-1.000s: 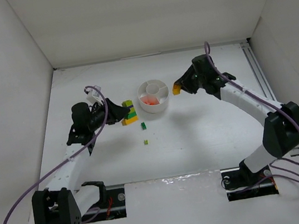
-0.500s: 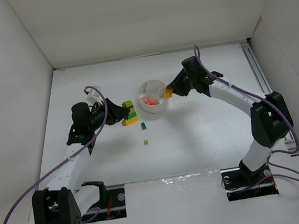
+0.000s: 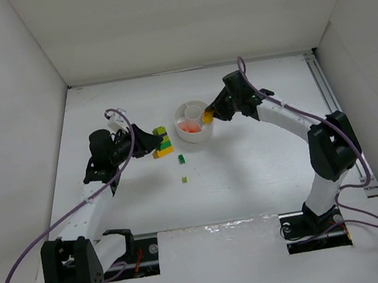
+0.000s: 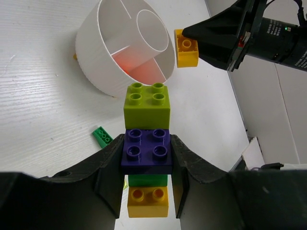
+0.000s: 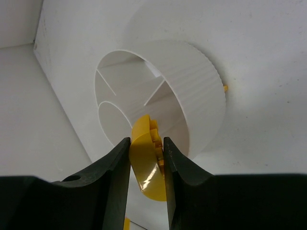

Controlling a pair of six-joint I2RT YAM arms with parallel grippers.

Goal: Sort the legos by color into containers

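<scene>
Jaws, right gripper [image 5: 146,155]: clamped on one yellow brick [image 5: 147,175], held at the right rim of the white divided dish [image 5: 204,91], upper centre of the top view.
Jaws, left gripper [image 4: 146,160]: clamped on the purple brick [image 4: 146,151] of a multicolour clump [image 4: 146,108], lower centre of the left wrist view.
Dish contents: orange-red pieces [image 4: 136,69] in one wedge.
Loose: green bit [image 4: 102,136], just below and right of the clump in the top view.
Handling note: carry the yellow brick fully over an empty wedge, away from the orange-red one. Lower it inside the wall, then part the jaws. Release over the rim risks a bounce out.
</scene>
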